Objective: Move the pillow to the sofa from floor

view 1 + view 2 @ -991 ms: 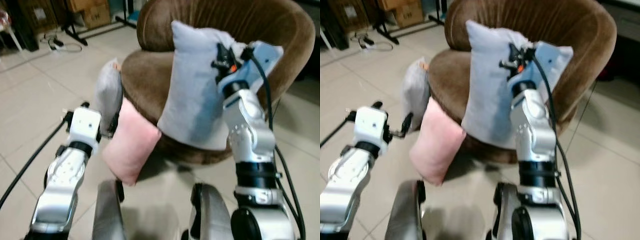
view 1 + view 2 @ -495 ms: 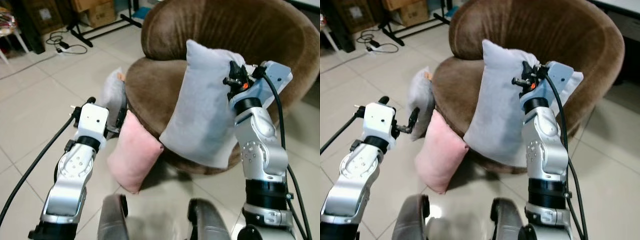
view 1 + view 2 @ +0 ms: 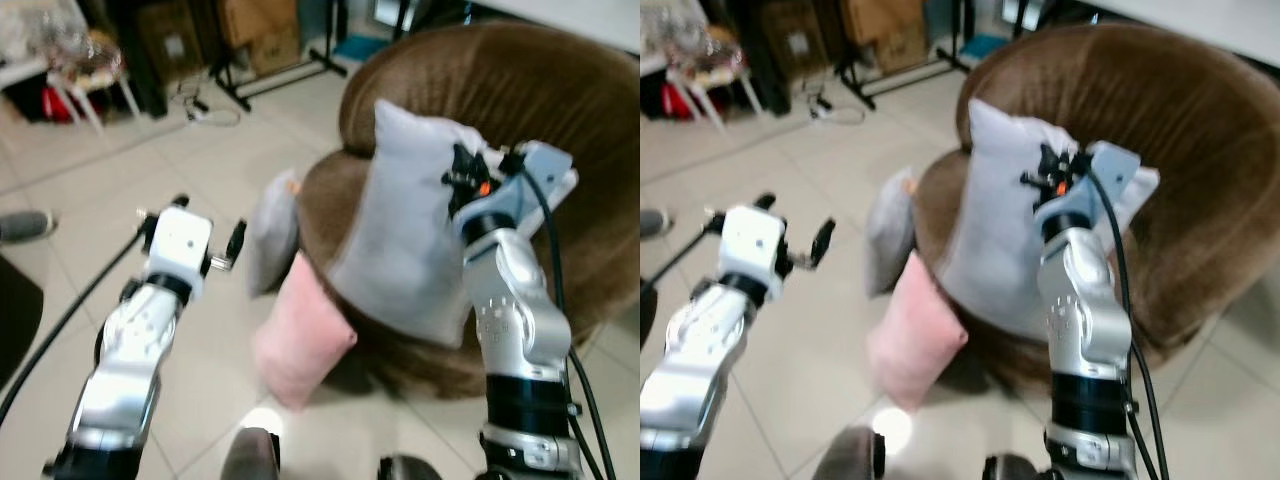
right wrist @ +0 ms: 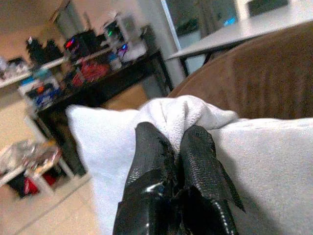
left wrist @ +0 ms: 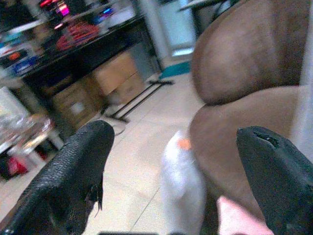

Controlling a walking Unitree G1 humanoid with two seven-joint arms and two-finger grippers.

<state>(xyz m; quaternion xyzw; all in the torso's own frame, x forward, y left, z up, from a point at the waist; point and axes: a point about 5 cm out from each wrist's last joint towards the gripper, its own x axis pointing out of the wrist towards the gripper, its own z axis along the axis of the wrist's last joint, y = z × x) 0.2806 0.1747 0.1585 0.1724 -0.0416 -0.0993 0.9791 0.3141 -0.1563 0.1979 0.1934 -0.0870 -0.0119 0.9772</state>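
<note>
The right hand is closed on a bunched corner of the grey pillow, at the pillow's upper far edge. The pillow hangs in front of the brown sofa, a round tub-shaped one, w/ its long axis nearly vertical, slightly tilted; the lower part lies against the sofa's seat front. The pillow is off the floor.

The left hand is open, fingers wide apart, holding nothing, and hovers over the floor to the left of the sofa.

Around: a pink cushion leans against the near left side of the sofa base, standing on the floor. Just beside it, farther, a 2nd grey cushion also leans on the sofa; the left wrist view shows a small orange spot near its top. These 2 stand between the left hand and the sofa seat.

Far left: cardboard boxes, black stand legs, a cable on the tiles and a small white-legged stand w/ clutter. At the left edge, a dark shoe-like thing.

No writing or labels can be read; too blurred.
</note>
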